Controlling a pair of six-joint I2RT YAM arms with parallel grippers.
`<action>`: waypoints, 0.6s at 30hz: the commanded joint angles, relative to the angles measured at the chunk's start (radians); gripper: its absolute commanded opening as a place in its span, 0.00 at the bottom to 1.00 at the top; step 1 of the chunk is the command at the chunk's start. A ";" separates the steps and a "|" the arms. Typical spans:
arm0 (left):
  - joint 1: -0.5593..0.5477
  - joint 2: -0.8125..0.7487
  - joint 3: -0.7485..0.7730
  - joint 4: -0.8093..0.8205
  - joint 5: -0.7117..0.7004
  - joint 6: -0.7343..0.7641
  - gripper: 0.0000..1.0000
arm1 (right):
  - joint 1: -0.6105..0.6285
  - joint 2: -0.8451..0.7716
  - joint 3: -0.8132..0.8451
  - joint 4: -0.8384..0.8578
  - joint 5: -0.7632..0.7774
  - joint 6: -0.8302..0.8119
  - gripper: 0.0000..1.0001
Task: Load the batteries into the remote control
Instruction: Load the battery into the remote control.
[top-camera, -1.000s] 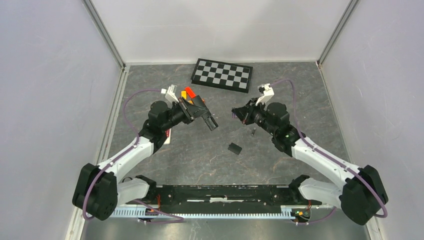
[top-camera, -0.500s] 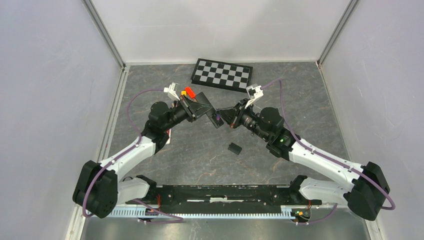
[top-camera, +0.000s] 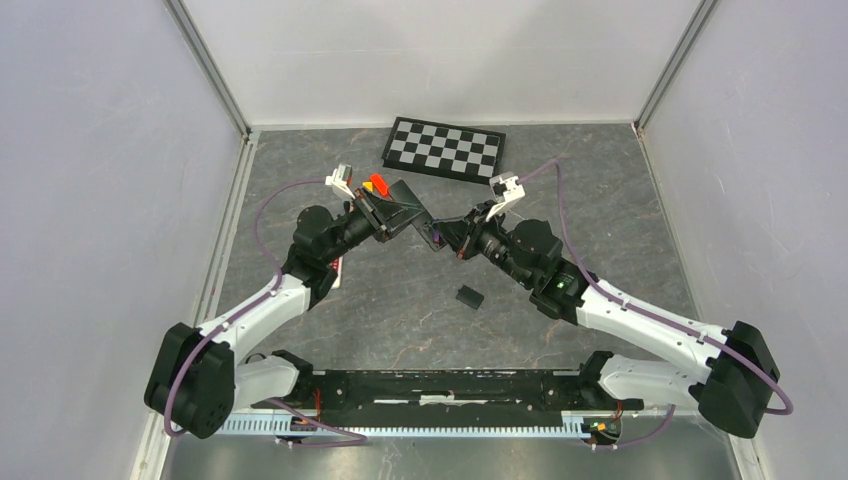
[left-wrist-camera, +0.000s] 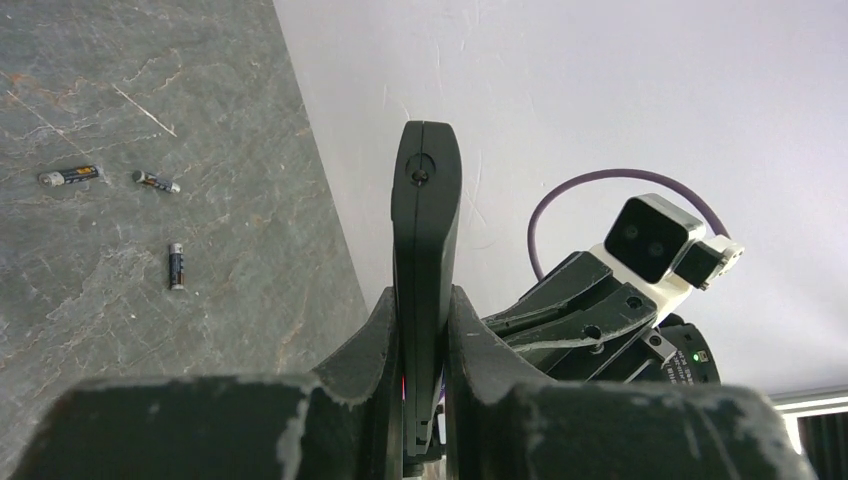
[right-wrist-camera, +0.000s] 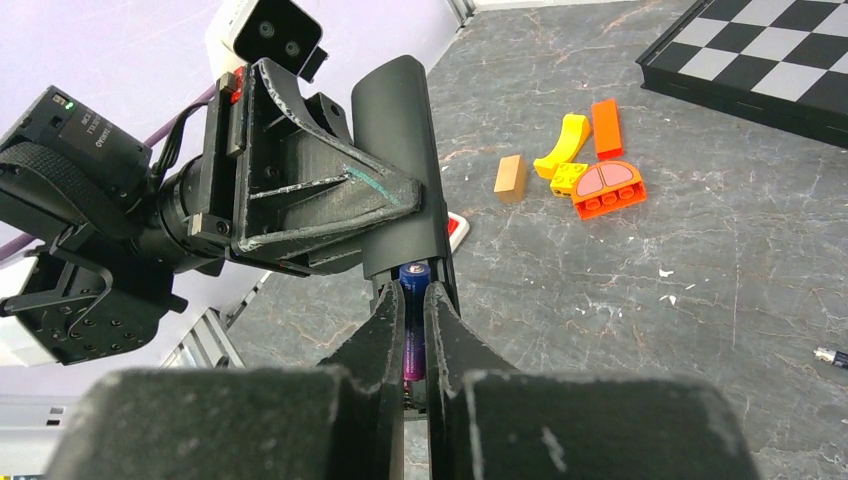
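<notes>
Grips the remote (left-wrist-camera: 427, 200) edge-on, off the bench (left-wrist-camera: 230, 60), in the clamped left end effector (left-wrist-camera: 425, 300). Pinches a blue-purple battery (right-wrist-camera: 414, 345) in the right end effector (right-wrist-camera: 415, 295), set against the remote's open bay. Leaves three more batteries (left-wrist-camera: 176, 266) loose on the bench, well apart from the remote.

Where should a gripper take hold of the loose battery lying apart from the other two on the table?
Probably mid-barrel on the lone battery, coming straight down and pinching across its long sides: it lies flat on the table, slim and round, so its ends offer little purchase.
</notes>
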 joint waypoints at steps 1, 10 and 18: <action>-0.004 -0.006 -0.003 0.095 0.015 -0.059 0.02 | 0.007 -0.015 0.013 0.022 0.038 0.014 0.00; -0.004 -0.010 0.013 0.076 0.020 -0.010 0.02 | 0.009 -0.026 0.018 -0.012 0.041 0.014 0.00; -0.003 -0.027 0.031 0.018 0.034 0.073 0.02 | 0.009 -0.007 0.081 -0.093 0.053 0.016 0.00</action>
